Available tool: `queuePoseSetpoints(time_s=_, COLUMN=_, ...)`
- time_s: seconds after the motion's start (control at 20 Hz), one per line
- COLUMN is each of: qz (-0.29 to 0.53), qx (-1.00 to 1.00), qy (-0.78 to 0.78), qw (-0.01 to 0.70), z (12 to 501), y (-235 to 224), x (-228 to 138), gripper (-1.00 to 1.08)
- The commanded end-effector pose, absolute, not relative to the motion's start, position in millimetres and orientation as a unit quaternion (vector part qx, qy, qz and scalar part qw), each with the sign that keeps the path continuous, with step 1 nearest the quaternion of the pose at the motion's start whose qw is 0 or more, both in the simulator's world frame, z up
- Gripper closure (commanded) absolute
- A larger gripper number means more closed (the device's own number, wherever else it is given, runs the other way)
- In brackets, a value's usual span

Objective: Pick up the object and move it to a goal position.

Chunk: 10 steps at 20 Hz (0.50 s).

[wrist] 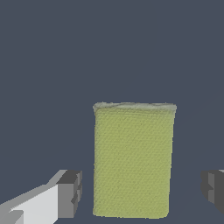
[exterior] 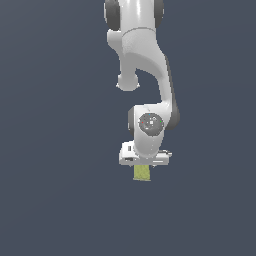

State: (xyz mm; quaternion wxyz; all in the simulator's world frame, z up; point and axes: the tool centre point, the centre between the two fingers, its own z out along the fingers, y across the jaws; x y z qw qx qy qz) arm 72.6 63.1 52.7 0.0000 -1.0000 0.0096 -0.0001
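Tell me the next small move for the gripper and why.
Probably lower the open gripper further. In the wrist view the yellow-green block stands between the two dark fingertips, with a gap showing on each side, so the gripper is open and nothing is gripped yet. The exterior view shows the block directly under the gripper, so it looks lined up.

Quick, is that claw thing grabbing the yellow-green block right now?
Gripper: open, fingers either side of the yellow-green block, gaps visible, not holding it.

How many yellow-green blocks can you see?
1. The yellow-green block sits right under the robot's white claw, between its two fingers, with gaps on both sides. The arm might hide something behind it.
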Motion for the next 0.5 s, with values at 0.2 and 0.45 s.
queuePoseSetpoints(time_s=0.2, qz=0.000, qx=-1.000, qy=0.010, qw=0.000, z=21, y=63, x=71, gripper=-0.92)
queuePoseSetpoints(time_s=0.45, qz=0.000, qx=-1.000, qy=0.010, qw=0.000, z=10, y=63, x=72, gripper=-0.92)
